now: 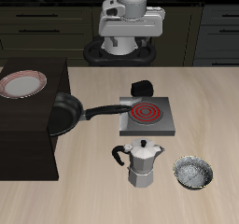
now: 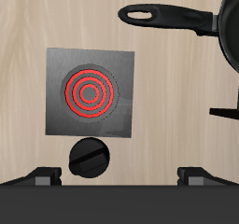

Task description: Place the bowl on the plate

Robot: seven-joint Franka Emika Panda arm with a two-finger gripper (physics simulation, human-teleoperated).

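gripper (image 1: 132,34) high; one bowl (image 1: 193,173), one plate (image 1: 22,83)

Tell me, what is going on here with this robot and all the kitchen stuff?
Nothing is being handled yet. The arm's end effector hangs open above the stove burner, holding nothing. The bowl it should move sits untouched near the table's front edge, beside the moka pot. The plate waits, empty, on a dark raised cabinet, next to the frying pan.

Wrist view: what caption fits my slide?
Looking down on the stove burner, small black stove knob and frying pan handle.
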